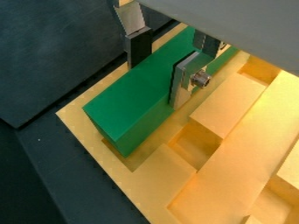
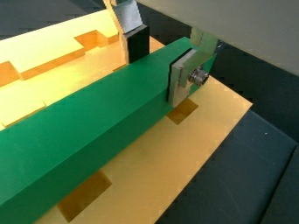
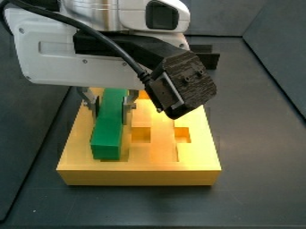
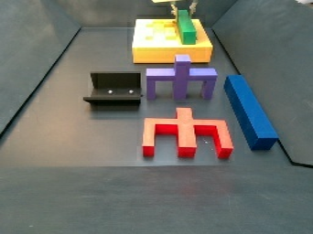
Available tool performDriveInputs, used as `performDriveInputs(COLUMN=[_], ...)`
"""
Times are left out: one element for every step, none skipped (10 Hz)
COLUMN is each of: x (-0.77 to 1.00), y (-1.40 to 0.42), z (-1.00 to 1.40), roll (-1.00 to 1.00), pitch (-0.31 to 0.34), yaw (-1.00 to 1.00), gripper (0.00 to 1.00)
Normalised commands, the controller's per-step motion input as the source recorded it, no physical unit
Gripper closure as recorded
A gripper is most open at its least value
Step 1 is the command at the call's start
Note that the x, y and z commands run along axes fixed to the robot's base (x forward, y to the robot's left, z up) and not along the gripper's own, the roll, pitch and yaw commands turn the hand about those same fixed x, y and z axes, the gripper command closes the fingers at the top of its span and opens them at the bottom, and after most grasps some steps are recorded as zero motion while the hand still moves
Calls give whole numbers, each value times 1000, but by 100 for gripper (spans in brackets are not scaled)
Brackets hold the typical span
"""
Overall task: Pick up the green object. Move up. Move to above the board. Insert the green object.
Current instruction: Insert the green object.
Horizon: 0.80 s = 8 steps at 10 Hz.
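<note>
Nearest the lens in both wrist views, the green object (image 2: 82, 149) runs as a long flat bar across the board (image 1: 239, 122), with the gripper (image 1: 162, 63) closed across its width, silver fingers (image 1: 184, 77) pressing its two long sides. In a side view the green object (image 3: 111, 121) is held above one edge of the yellow board (image 3: 143, 168), not yet in the lengthwise groove, and the arm hides the far end. In the wider side view the gripper (image 4: 182, 9) hangs over the board (image 4: 153, 43) at the far end of the floor, the green object (image 4: 188, 26) beneath it

Outward from there stand a purple block (image 4: 182, 79), a blue bar (image 4: 251, 110), a red piece (image 4: 186, 135) and the fixture (image 4: 113, 89), all well apart from the board

The insertion has not begun yet. The risk now is a tilted bar: if one end rides on the groove's edge, pushing down could jam it or shift the board. Opening the fingers before it sits flat could leave it propped, and lifting away crookedly could drag it back out
</note>
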Motion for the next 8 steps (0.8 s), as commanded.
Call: performDriveInputs(x=[94, 197, 220, 186, 206, 157, 177, 163], y=[-189, -97, 0, 6, 20, 0, 0, 0], z=[-211, -226, -323, -331, -297, -266, -194, -146], roll=[53, 17, 21, 4, 0, 0, 30, 111], pitch=[-24, -19, -19, -20, -4, 0, 0, 0], yaw=[0, 0, 0, 0, -29, -117, -151, -180], gripper=[100, 100, 100, 100, 100, 100, 100, 100])
